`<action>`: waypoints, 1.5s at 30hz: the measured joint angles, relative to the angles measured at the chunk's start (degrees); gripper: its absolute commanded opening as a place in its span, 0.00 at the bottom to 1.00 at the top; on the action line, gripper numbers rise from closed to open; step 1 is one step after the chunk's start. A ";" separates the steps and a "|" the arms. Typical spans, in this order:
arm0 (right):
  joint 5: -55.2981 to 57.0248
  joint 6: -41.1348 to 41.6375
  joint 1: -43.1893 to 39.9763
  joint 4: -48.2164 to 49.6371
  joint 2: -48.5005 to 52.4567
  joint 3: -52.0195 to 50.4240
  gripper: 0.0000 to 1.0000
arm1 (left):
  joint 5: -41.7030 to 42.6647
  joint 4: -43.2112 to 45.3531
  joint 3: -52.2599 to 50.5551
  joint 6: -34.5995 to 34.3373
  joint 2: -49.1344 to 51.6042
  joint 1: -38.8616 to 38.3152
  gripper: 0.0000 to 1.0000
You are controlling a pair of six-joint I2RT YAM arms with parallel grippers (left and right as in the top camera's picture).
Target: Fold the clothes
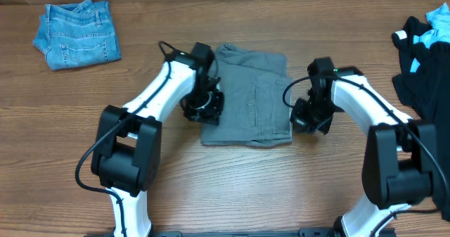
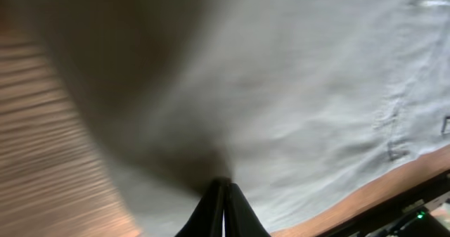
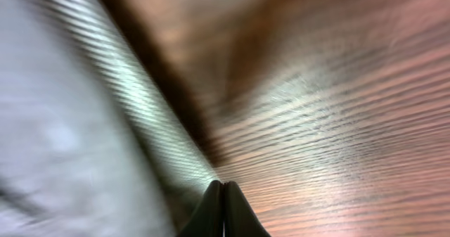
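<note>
Folded grey trousers (image 1: 249,96) lie flat in the middle, folded blue jeans (image 1: 76,34) far left, crumpled black garment (image 1: 422,61) far right

I'm seeing the right gripper (image 3: 223,198) at bottom centre, fingers pressing together with no gap showing. The tips are sitting right at the edge of a grey garment (image 3: 56,145) filling the left side. A ribbed band (image 3: 140,103) is running diagonally along that edge down to the tips. Wood-grain table (image 3: 337,124) is filling the right. View's blurring, so I can't tell if cloth is pinched.
</note>
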 measured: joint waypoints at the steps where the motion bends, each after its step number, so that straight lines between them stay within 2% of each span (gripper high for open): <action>1: 0.04 0.26 0.00 -0.35 -1.11 1.20 0.17 | -0.02 -0.72 0.07 0.17 0.00 0.94 0.11; 2: 0.07 0.37 0.00 -0.35 -2.54 2.51 0.36 | -0.04 -1.49 0.20 0.28 0.00 2.10 0.18; 3: -0.07 0.57 0.00 0.02 -3.87 3.61 0.66 | -0.04 -2.01 0.44 0.48 0.00 3.15 0.27; 4: -0.48 0.17 0.00 0.68 -5.33 4.74 0.95 | -0.04 -2.27 0.85 0.92 0.00 4.24 0.43; 5: -1.03 0.24 0.00 1.79 -6.93 5.88 1.00 | -0.02 -2.36 1.31 0.87 0.00 5.25 0.65; 6: -1.66 0.31 0.00 3.58 -8.15 6.64 1.00 | 0.15 -2.08 1.88 1.25 0.00 6.56 0.95; 7: -2.51 0.24 -0.02 5.42 -9.22 7.17 1.00 | 0.46 -1.53 2.27 1.60 0.00 7.61 1.00; 12: -6.80 1.60 0.28 13.18 -10.69 8.22 1.00 | 1.60 0.48 2.75 3.85 0.00 11.45 1.00; 21: -8.55 4.09 0.76 13.42 -8.52 8.22 1.00 | 4.55 4.72 2.69 6.05 0.52 10.60 1.00; 30: -8.61 3.54 0.76 13.18 -8.44 8.22 1.00 | 10.47 7.89 2.86 5.92 7.30 10.25 1.00; 34: -8.63 3.34 0.74 13.18 -8.44 8.22 1.00 | 13.05 8.96 3.04 5.90 8.07 10.25 0.96; 40: -8.61 3.23 0.76 13.42 -8.44 8.22 1.00 | 17.09 12.28 3.48 5.79 9.62 8.98 0.81; 41: -8.59 3.23 0.76 13.42 -8.44 8.22 1.00 | 17.44 12.94 3.50 5.68 9.81 8.50 0.75; 42: -8.48 3.23 0.76 13.44 -8.44 8.22 1.00 | 17.44 13.60 3.50 5.53 9.94 8.00 0.56; 45: -8.33 3.23 0.76 13.40 -8.44 8.22 1.00 | 16.76 15.69 3.45 5.57 10.62 6.67 0.34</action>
